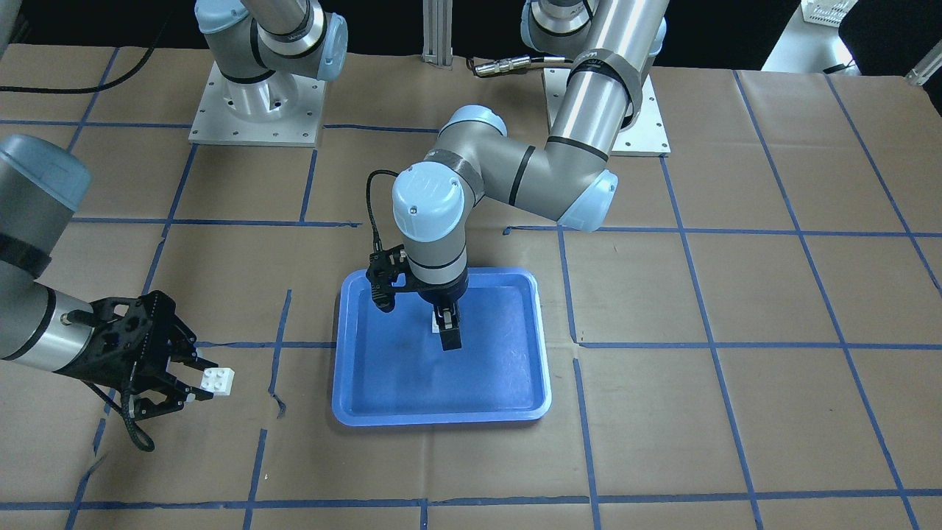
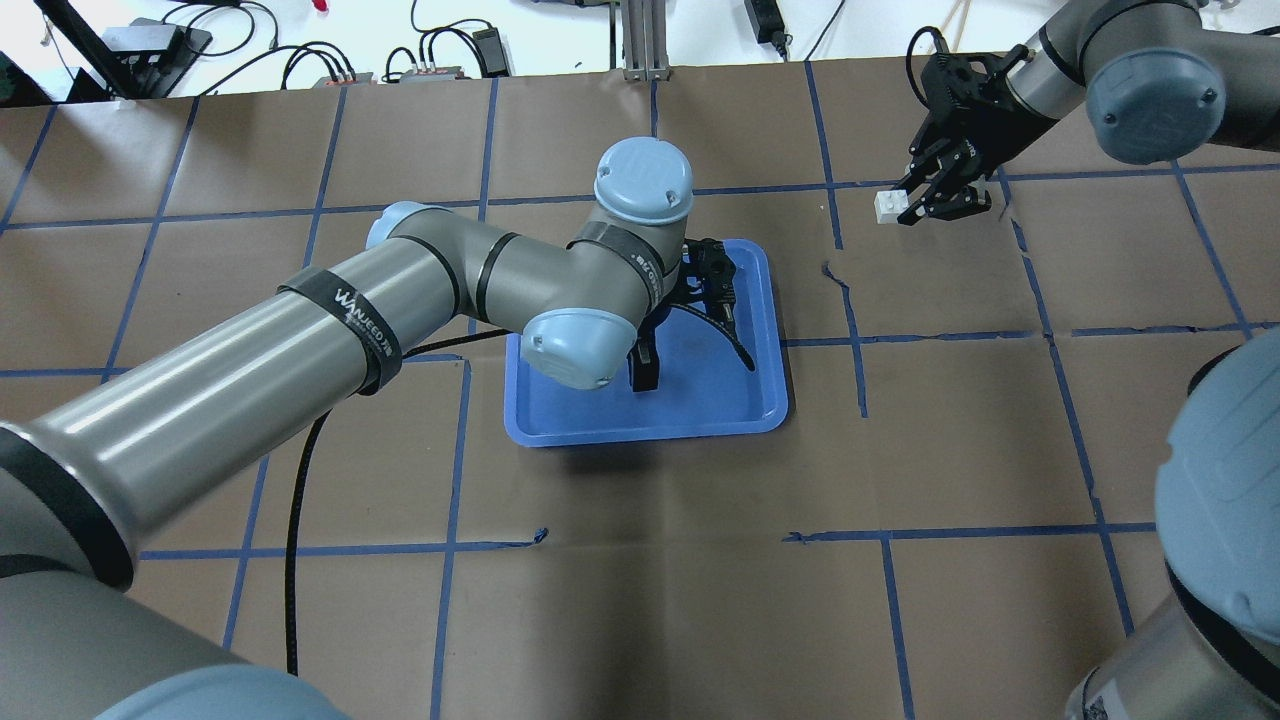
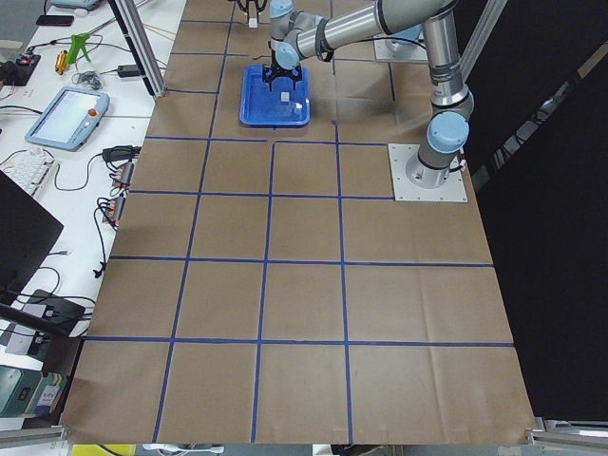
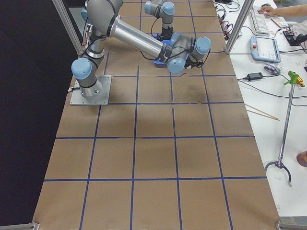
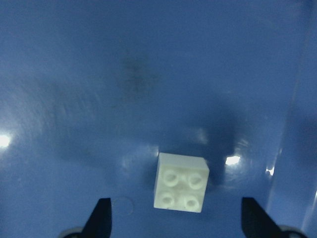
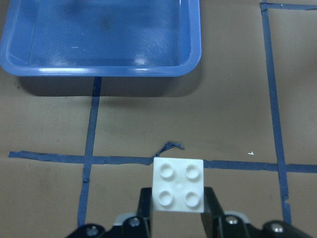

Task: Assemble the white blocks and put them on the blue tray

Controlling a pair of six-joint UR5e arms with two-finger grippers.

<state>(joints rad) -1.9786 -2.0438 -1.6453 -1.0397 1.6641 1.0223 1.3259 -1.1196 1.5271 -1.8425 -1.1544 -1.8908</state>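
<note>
Brown-papered surface with blue tape grid, blue tray near the middle, two arms, two white bricks not joined.
Left claw hangs over tray, fingers spread wide. White brick sits studs-up on tray floor between them, touching neither. Right claw well apart from tray, out over bare paper, pinched onto second white brick at its fingertips, studs up.

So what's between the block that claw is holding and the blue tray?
Only brown paper crossed by blue tape lines, clearest in the right wrist view: nothing else lies between the block and the tray.
</note>
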